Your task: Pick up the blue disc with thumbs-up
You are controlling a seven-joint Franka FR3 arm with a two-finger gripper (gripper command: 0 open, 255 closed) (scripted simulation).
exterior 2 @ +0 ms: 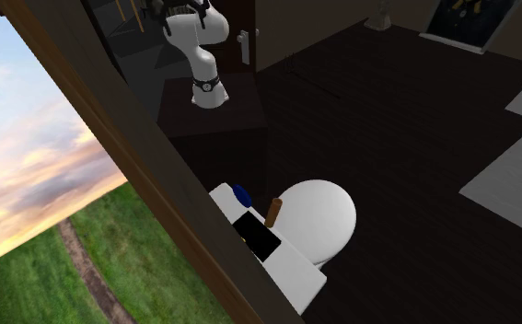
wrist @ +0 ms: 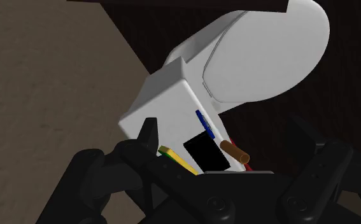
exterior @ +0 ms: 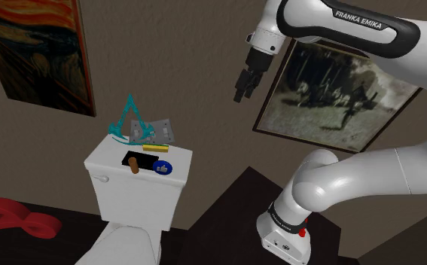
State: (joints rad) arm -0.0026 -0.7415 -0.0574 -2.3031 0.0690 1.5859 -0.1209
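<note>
The blue disc (exterior: 163, 168) with a thumbs-up mark stands upright on its edge on the white toilet tank's lid (exterior: 110, 162), at the corner nearest the arm. In the second exterior view the blue disc (exterior 2: 241, 193) sits at the tank's end toward the stand. My gripper (exterior: 243, 84) hangs high in the air, well above the tank and off toward the shoulder view's right. In the wrist view the gripper (wrist: 223, 126) stands open with nothing between its fingers, and the blue disc (wrist: 204, 123) shows edge-on far below on the tank (wrist: 163, 95).
Beside the disc lie a brown cylinder (exterior: 134, 165), a black rectangle (exterior: 145, 157) and a yellow-green bar (exterior: 157, 148). A teal wire figure (exterior: 129, 120) stands behind them. The closed toilet lid (exterior 2: 319, 216) is in front; a red object (exterior: 16, 220) lies on the floor.
</note>
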